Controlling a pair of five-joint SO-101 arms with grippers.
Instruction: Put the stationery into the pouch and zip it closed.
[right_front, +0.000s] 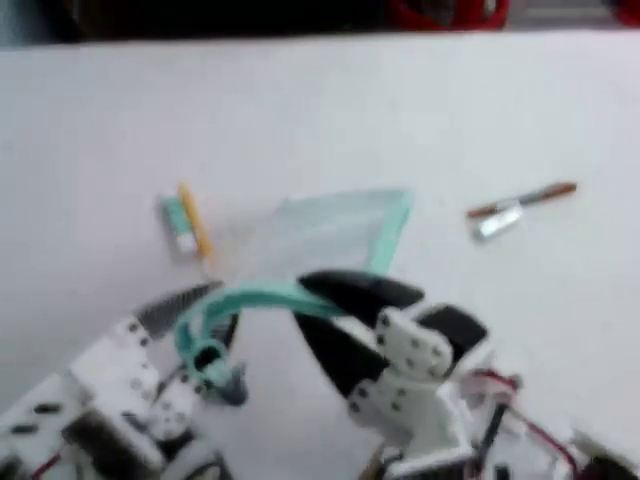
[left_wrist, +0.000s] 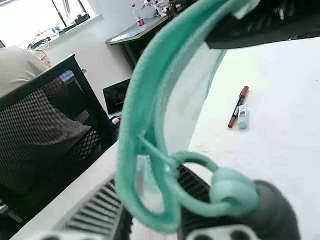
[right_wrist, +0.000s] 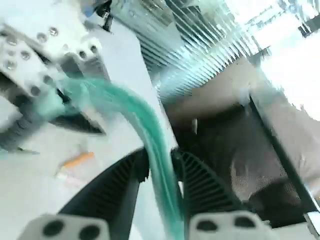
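Observation:
A translucent pouch (right_front: 335, 228) with a teal zipper band (right_front: 255, 298) hangs lifted between both grippers. My left gripper (right_front: 205, 335) is shut on the band's end by the zipper pull (left_wrist: 227, 187); the band (left_wrist: 142, 105) arches up from its fingers. My right gripper (right_front: 335, 300) is shut on the band (right_wrist: 142, 125) farther along, black fingers (right_wrist: 197, 185) pinching it. An orange pen (right_front: 195, 222) and a teal eraser (right_front: 175, 222) lie left of the pouch. A brown pen (right_front: 530, 198) with a small eraser (right_front: 497, 222) lies to the right, also seen as the brown pen (left_wrist: 237, 106).
The white table (right_front: 320, 110) is bare behind the pouch. A black mesh chair (left_wrist: 55, 130) stands just past the table edge in the left wrist view. The orange pen (right_wrist: 77, 161) lies on the table below the left arm (right_wrist: 30, 60).

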